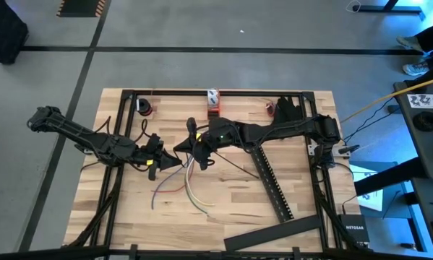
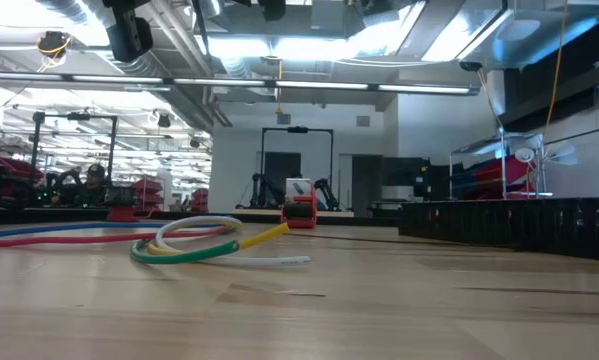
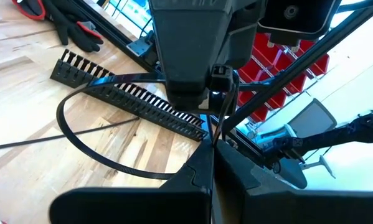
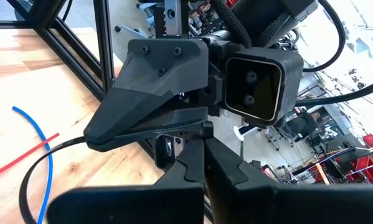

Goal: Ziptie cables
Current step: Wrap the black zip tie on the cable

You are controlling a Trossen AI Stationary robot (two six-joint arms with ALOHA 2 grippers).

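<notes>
The cables (image 1: 189,184), blue, red, white and yellow-green, lie loose on the wooden table below both grippers; they also show in the low view (image 2: 184,243). My left gripper (image 1: 174,160) and my right gripper (image 1: 196,149) meet tip to tip above the cables' far ends, each shut on a thin black zip tie (image 3: 80,146) that bows out in a wide loop above the table. Its small square head (image 3: 220,77) sits beside the right gripper's fingertips. I cannot tell whether the loop goes round any cable. The grippers are out of the low view. My left gripper pinches the zip tie's strap (image 3: 213,138) between its two fingers, just below the head. The fingers come level from the table's left, and the strap runs up out of them to the head. The tie is clear of the table. My right gripper pinches the zip tie at its head end (image 4: 204,130) between its two fingers, coming level from the table's right. The loop (image 4: 46,155) bows out from there, clear of the table. The fingers hide the exact place.
A long black slotted bar (image 1: 272,180) lies slanting on the table's right half, with a flat black strip (image 1: 274,232) near the front edge. Black gloves (image 1: 285,108) and a red and white object (image 1: 213,101) sit at the far edge. A loose thin black strip (image 3: 49,140) lies on the wood.
</notes>
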